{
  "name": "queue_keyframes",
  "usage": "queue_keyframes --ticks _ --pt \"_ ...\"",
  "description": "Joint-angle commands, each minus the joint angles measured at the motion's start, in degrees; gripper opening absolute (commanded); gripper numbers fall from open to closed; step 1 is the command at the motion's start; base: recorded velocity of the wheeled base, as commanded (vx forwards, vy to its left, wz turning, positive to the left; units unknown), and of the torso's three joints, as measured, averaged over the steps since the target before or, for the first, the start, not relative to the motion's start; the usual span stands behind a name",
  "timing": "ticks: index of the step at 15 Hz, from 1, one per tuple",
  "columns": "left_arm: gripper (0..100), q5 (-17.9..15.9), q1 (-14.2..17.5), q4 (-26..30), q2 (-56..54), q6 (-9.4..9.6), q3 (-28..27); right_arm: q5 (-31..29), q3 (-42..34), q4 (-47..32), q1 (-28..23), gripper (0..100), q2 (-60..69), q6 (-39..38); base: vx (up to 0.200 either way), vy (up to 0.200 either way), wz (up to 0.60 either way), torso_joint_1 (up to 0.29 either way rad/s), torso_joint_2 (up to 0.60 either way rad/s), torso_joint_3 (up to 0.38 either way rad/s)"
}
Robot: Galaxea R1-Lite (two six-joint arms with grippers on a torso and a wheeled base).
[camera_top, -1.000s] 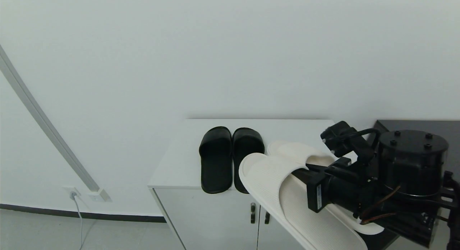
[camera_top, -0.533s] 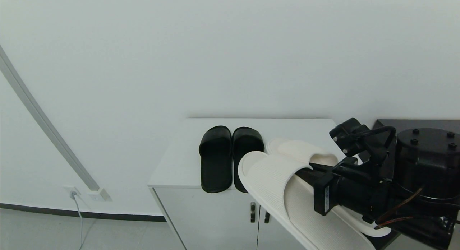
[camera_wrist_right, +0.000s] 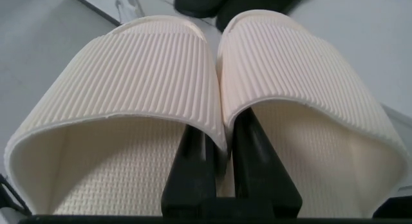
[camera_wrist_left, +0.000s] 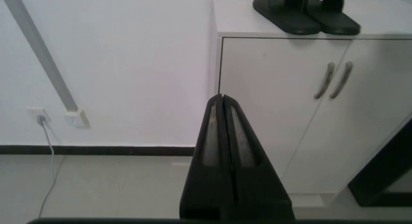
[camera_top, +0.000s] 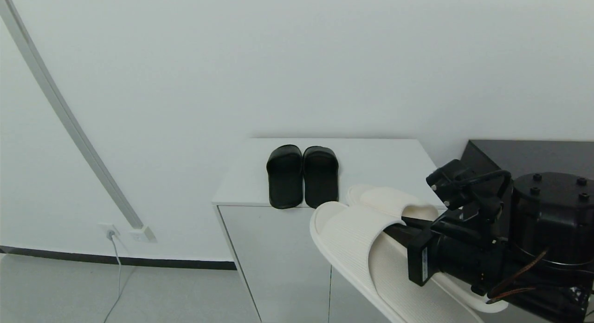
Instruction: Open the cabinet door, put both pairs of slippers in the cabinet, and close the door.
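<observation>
A pair of black slippers (camera_top: 302, 176) lies side by side on top of the white cabinet (camera_top: 380, 153), toes toward the wall. They also show at the cabinet's edge in the left wrist view (camera_wrist_left: 306, 5). Both cabinet doors are closed, their two handles (camera_wrist_left: 333, 80) side by side. My right gripper (camera_top: 395, 230) is shut on the inner sides of a pair of white ribbed slippers (camera_top: 357, 235), held in the air in front of the cabinet's right door. Up close, the white slippers (camera_wrist_right: 154, 76) sit on either side of the right gripper (camera_wrist_right: 222, 143). My left gripper (camera_wrist_left: 223, 105) is shut and holds nothing, low and left of the cabinet.
A dark surface (camera_top: 524, 153) adjoins the cabinet on the right. A grey conduit (camera_top: 69, 119) slants down the wall to a socket with a cable (camera_top: 111, 231). Bare floor (camera_top: 69, 290) lies left of the cabinet.
The whole head view has shifted, and the cabinet now looks smaller and farther off. The white slippers stay in my right gripper, now clear of the cabinet top.
</observation>
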State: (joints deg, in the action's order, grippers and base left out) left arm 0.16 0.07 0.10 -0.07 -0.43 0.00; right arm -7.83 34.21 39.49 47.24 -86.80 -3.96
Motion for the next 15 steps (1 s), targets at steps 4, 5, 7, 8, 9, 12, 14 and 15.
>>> queue_keyframes --ticks 4,5,7,8,9,12,14,15 --pt "0 0.0 0.0 0.0 0.1 -0.01 0.0 2.6 -1.9 0.2 0.0 0 0.5 0.2 0.0 0.0 0.0 0.0 0.0 0.0" --pt "0 0.0 0.0 0.0 0.1 -0.01 0.0 3.5 -2.1 0.2 -0.1 0 0.9 0.2 0.0 0.0 0.0 0.0 0.0 0.0" --pt "0 0.0 0.0 0.0 0.1 -0.01 0.0 4.0 -2.6 0.2 -0.1 0 1.8 0.2 0.0 0.0 0.0 0.0 0.0 0.0" --pt "0 0.0 0.0 0.0 0.1 -0.01 0.0 4.1 -2.6 0.1 -0.1 0 1.9 0.2 0.0 0.0 0.0 0.0 0.0 0.0" --pt "0 0.0 0.0 0.0 0.1 -0.01 0.0 4.1 -2.7 0.1 -0.1 0 1.9 0.2 0.0 0.0 0.0 0.0 0.0 0.0" --pt "0 0.0 0.0 0.0 0.1 -0.01 0.0 4.1 -2.9 0.2 -0.1 0 1.6 0.2 0.0 0.0 0.0 0.0 0.0 0.0" --pt "0 0.0 0.0 0.0 0.1 -0.01 0.0 4.2 -3.3 0.2 0.0 0 1.8 0.2 0.0 0.0 0.0 0.0 0.0 0.0" --pt "0 0.0 0.0 0.0 0.1 -0.01 0.0 4.4 -3.7 0.2 0.0 0 2.0 0.2 0.0 0.0 0.0 -0.11 0.25 0.144"
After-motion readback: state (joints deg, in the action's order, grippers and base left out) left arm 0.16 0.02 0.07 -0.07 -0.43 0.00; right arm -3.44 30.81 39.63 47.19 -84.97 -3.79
